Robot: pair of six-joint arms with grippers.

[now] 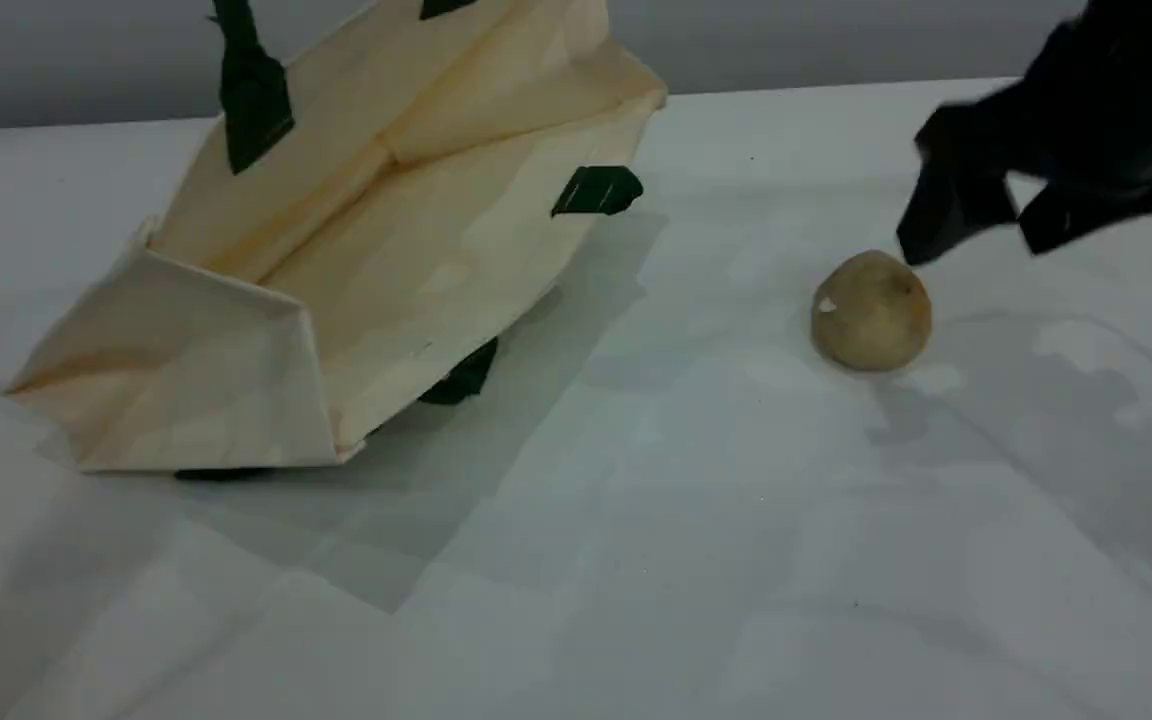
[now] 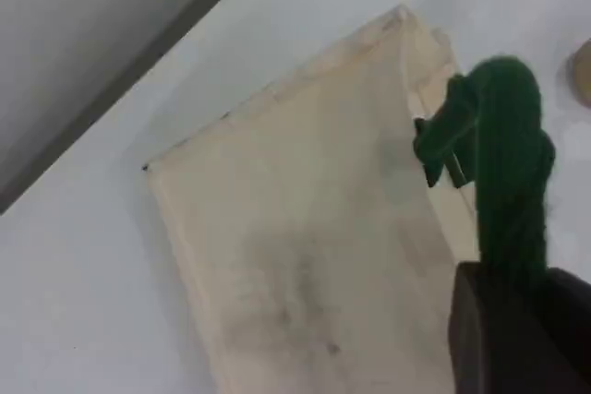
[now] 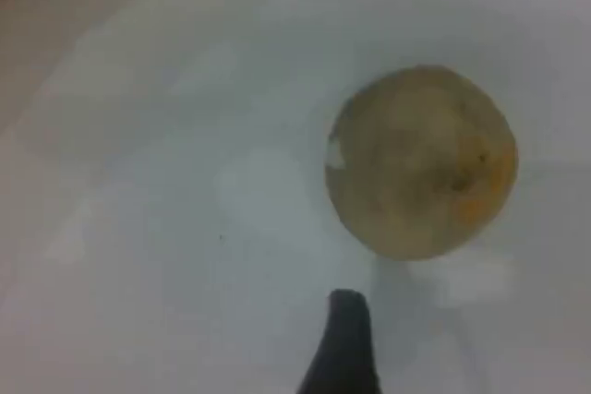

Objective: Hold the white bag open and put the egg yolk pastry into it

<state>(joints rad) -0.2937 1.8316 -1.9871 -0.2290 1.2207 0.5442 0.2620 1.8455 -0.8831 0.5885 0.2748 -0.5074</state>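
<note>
My left gripper (image 2: pixel 517 320) pinched the white bag's (image 1: pixel 366 270) green handle (image 2: pixel 503 154); my right gripper (image 1: pixel 976 235), spread, hovered near the egg yolk pastry (image 1: pixel 871 310). Next: descend, straddle, close.

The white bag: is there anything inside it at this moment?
The white bag gapes toward the camera, and its visible inside shows only bare cloth. The pastry sits outside on the table. The deepest folds stay hidden.
</note>
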